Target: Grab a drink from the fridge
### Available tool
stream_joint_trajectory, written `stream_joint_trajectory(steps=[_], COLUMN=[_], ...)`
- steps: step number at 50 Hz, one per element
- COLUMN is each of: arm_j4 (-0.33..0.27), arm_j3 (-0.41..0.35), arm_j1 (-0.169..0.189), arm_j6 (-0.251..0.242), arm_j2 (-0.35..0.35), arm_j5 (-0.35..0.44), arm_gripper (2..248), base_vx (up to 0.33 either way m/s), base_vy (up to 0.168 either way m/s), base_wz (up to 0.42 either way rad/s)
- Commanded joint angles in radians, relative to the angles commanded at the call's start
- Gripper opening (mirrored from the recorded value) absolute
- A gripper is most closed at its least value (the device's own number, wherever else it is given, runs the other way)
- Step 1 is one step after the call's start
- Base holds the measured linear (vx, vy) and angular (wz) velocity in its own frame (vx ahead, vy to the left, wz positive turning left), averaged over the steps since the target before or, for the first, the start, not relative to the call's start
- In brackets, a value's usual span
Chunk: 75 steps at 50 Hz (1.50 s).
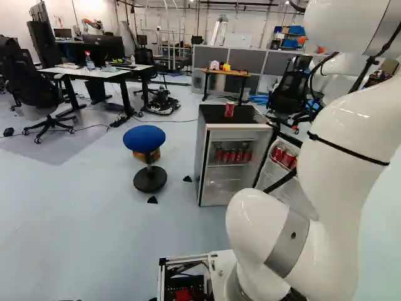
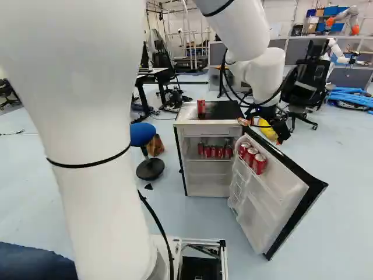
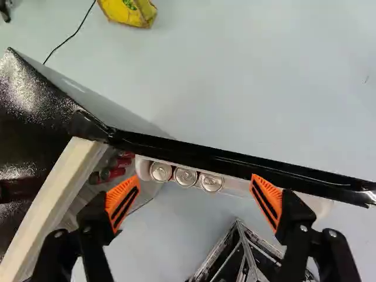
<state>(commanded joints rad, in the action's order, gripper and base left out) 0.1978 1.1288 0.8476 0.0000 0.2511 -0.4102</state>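
Jaws stand wide apart on the black gripper (image 2: 260, 132), with 1 orange pad (image 3: 122, 202) on each side. The big white arm (image 2: 87, 116) reaches out over the fridge door. A long desk (image 1: 94, 73) is far back at the left of the left base view. The small fridge (image 1: 238, 135) stands on the floor, and its door (image 2: 285, 186) is wide open. A stool (image 1: 144, 138) with a round blue seat is near the fridge, at its left in the left base view. A yellow bag (image 3: 126, 12) is on the floor past the door. The drinks are red cans. 1 can (image 1: 229, 109) stands on top of the fridge, and a row of cans (image 2: 213, 151) is inside on a shelf. 3 cans (image 3: 186, 177) sit side by side in the door; the wrist view shows their round tops under the gripper, between its 2 fingertips and apart from both.
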Motion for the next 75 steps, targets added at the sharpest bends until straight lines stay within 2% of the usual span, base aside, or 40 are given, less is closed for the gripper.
stream_joint_trajectory(steps=[41, 75], arm_j4=[0.000, 0.000], arm_j3=[0.226, 0.463], arm_j1=[0.044, 0.056], arm_j6=[0.000, 0.000], arm_j2=[0.182, 0.418], arm_j5=[-0.096, -0.217], arm_gripper=[247, 247], base_vx=[0.000, 0.000], base_vy=[0.000, 0.000], base_wz=[0.000, 0.000])
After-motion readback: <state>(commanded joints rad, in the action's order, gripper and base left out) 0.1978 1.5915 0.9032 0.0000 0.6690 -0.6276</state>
